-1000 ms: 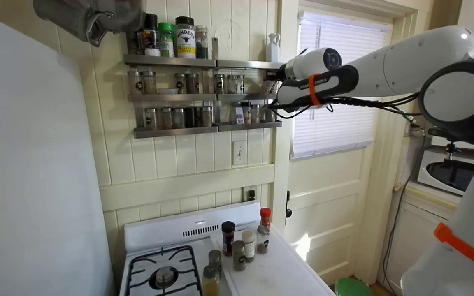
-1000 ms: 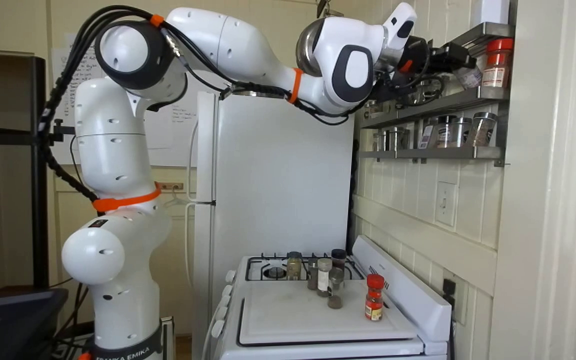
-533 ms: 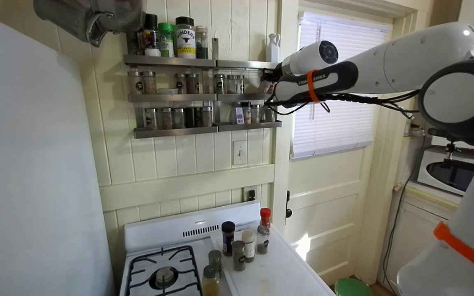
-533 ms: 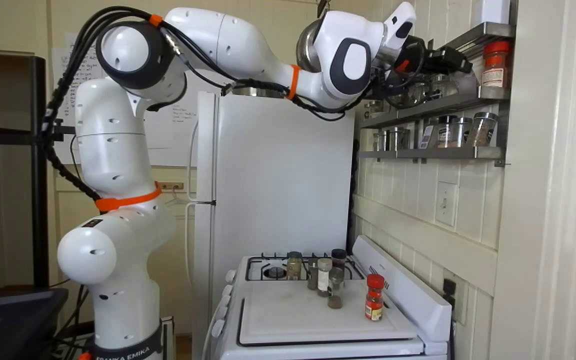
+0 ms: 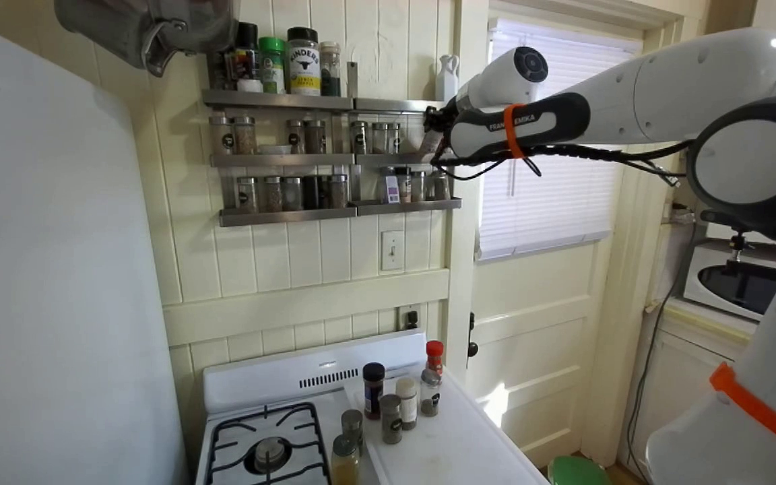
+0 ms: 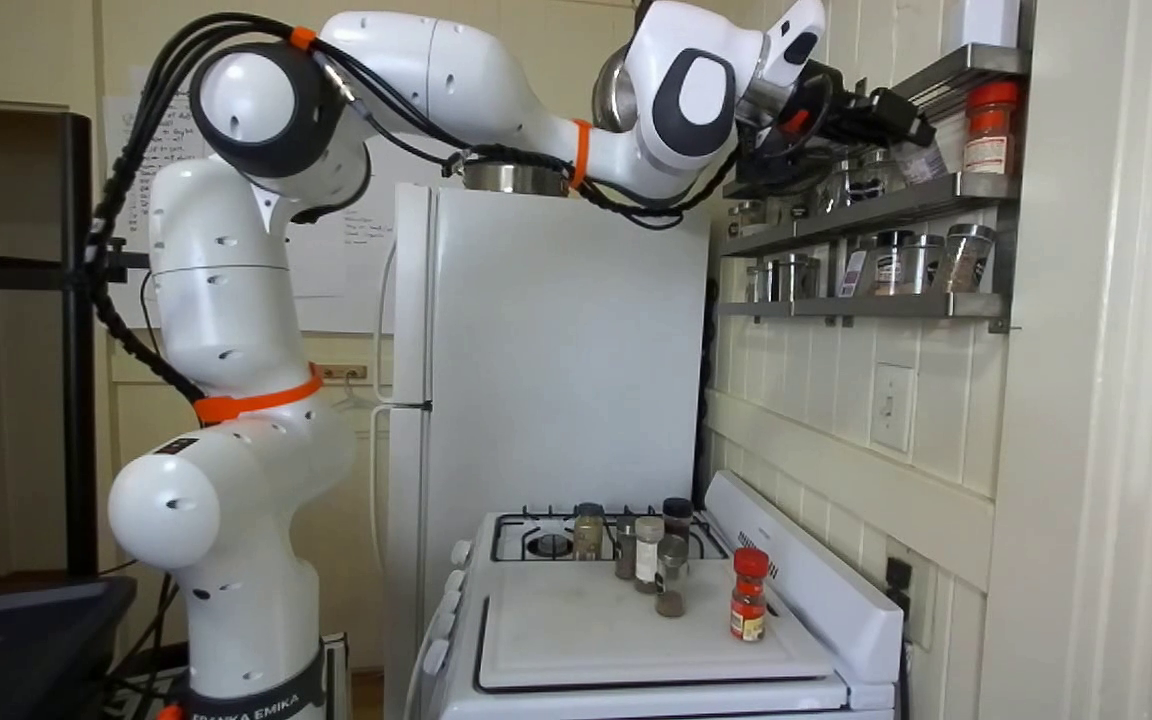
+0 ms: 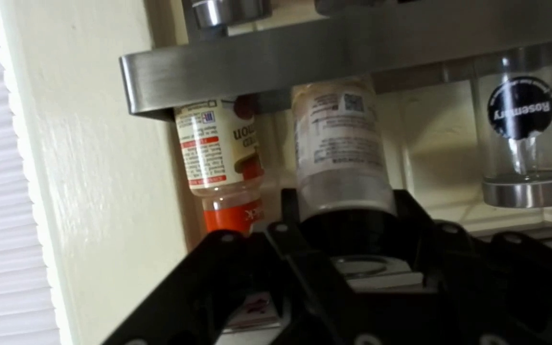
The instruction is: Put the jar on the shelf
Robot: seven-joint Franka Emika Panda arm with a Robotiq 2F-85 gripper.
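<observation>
In the wrist view, left to right, come a blind [image 7: 12, 191], a red-capped bottle [image 7: 221, 158], the jar [image 7: 340, 139], tilted in both exterior views, its black lid [image 7: 350, 235] clasped by the gripper [image 7: 348, 211], its base hidden behind the rail [image 7: 266, 64] of the shelf [image 7: 448, 36], and a Rosemary jar [image 7: 520, 115].

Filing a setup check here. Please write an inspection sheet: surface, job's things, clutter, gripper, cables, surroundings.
Surface: metal shelf, front rails along its tiers.
Job's things: jar, tilted at the middle tier, lower end behind the rail; whether it rests there, cannot tell.
Clutter: red-capped bottle beside it; more jars on the white stove.
Gripper: closed around the jar's black cap.
Cables: black cables looped along the arm.
Surroundings: fridge, light switch below the shelf, window blind.
</observation>
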